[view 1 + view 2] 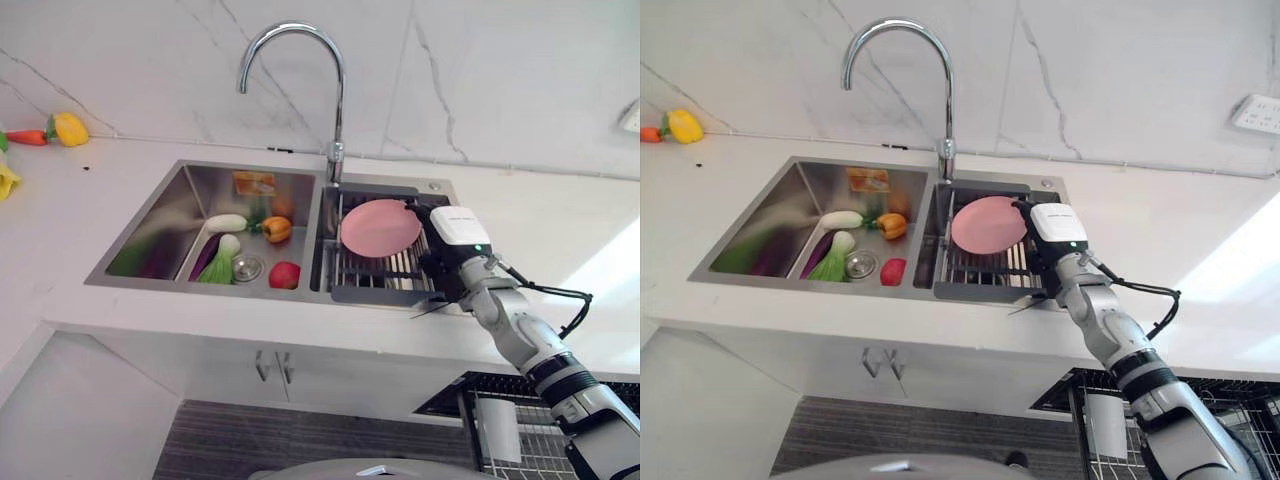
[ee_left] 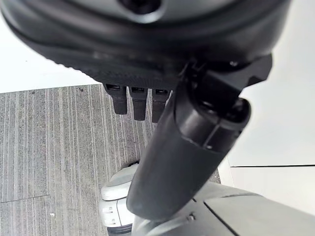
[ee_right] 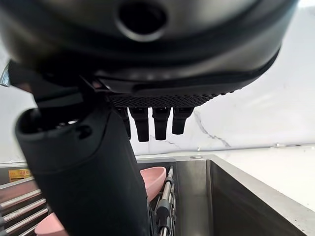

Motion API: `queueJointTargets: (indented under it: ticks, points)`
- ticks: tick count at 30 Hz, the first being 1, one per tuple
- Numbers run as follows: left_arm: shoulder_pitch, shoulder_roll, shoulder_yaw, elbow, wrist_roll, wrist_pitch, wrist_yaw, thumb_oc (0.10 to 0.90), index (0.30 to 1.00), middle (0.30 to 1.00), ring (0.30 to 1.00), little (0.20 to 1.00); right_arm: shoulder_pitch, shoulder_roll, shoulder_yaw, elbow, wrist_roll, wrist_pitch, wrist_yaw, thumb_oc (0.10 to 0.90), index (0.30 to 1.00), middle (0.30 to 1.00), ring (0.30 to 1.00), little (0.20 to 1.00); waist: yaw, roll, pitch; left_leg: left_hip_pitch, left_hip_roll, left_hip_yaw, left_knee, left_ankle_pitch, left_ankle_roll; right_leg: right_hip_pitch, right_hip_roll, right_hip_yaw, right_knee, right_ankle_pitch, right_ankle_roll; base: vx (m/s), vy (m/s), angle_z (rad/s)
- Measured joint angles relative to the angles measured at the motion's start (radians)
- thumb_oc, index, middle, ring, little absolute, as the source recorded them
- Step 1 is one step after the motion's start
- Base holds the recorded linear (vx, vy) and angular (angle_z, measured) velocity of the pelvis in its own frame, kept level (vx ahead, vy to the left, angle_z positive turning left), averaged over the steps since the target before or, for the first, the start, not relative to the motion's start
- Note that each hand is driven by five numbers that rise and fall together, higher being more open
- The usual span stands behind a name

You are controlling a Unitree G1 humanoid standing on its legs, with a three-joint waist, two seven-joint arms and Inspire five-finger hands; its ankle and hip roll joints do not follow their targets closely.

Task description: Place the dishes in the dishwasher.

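Note:
A round pink plate (image 1: 380,227) leans on the metal drying rack (image 1: 385,268) in the sink's right basin. My right hand (image 1: 442,266) reaches in from the right and is at the plate's right edge, low over the rack. In the right wrist view the fingers (image 3: 160,123) are straight, the thumb (image 3: 83,182) stands apart from them, and the plate's pink rim (image 3: 153,178) shows just beyond, not clasped. My left hand (image 2: 147,44) hangs over the floor with relaxed fingers, holding nothing.
The left basin (image 1: 160,235) holds vegetables: a white radish, a purple eggplant, an orange pepper (image 1: 276,229), a tomato (image 1: 285,275) and greens (image 1: 220,263). The faucet (image 1: 335,90) arches over the sink. A dishwasher rack (image 1: 535,445) with a white cup (image 1: 498,428) sits at the lower right.

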Motion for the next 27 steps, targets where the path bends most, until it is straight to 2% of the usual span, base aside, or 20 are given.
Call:
queueJointTargets:
  ticks: [9, 21, 27]
  points:
    - [-0.004, 0.002, 0.000, 0.000, 0.000, 0.000, 0.002, 0.800, 0.900, 0.900, 0.900, 0.900, 0.000, 0.023, 0.042, 0.042, 0.002, 0.001, 0.013, 0.800, 0.900, 0.900, 0.900, 0.900, 0.004, -0.004, -0.001, 0.004, 0.000, 0.001, 0.000, -0.002, -0.001, 0.006, -0.001, -0.002, 0.000, -0.001, 0.000, 0.00, 0.000, 0.00]
    - [0.010, 0.008, -0.003, 0.011, 0.000, -0.003, -0.011, 0.800, 0.900, 0.900, 0.900, 0.900, -0.095, 0.019, 0.098, 0.182, 0.039, 0.019, 0.012, 0.800, 0.900, 0.900, 0.900, 0.900, 0.049, -0.008, -0.003, 0.000, 0.000, -0.004, 0.000, -0.002, -0.001, 0.006, -0.002, -0.007, 0.000, -0.001, 0.000, 0.01, -0.004, 0.00]
    - [0.012, 0.021, -0.017, 0.024, 0.027, -0.015, -0.016, 0.800, 0.900, 0.900, 0.900, 0.900, -0.136, 0.014, 0.136, 0.187, 0.037, 0.000, 0.013, 0.800, 0.900, 0.900, 0.900, 0.900, 0.057, -0.008, -0.003, -0.007, -0.001, -0.013, 0.003, -0.002, -0.001, 0.006, -0.004, -0.016, 0.000, -0.001, -0.001, 0.03, -0.013, 0.05]
